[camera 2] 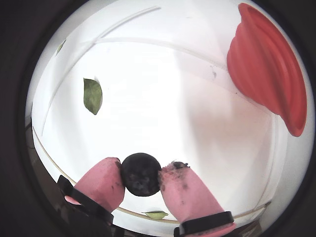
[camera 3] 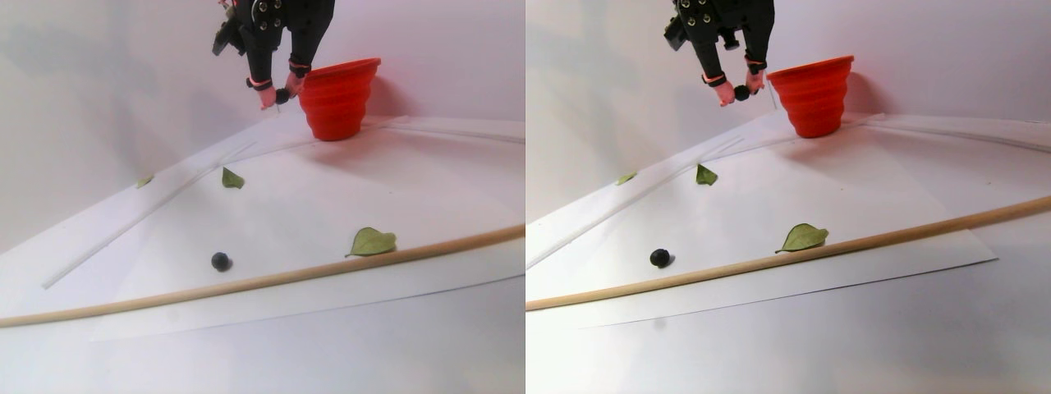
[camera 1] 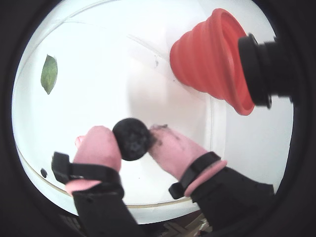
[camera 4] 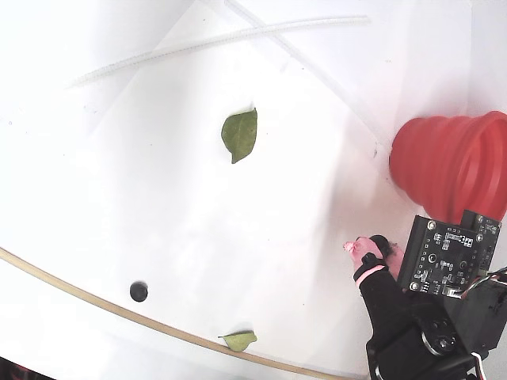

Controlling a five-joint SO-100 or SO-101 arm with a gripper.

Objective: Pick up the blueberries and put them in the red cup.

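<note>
Wrist view: gripper [camera 2: 141, 174] clamping blueberry [camera 2: 140, 174].

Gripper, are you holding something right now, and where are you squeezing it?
Yes. The gripper holds one blueberry, pinched on its two opposite sides between the pink fingertips, up in the air beside the red cup.

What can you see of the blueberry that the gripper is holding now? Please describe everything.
The held blueberry is a small round ball, matte black-blue with a slightly rough, speckled skin. It is pinched on both sides between the pink padded fingers of the gripper, which is closed on it. It hangs in the air above the white table, lifted beside the red cup and not yet over its rim.
</note>
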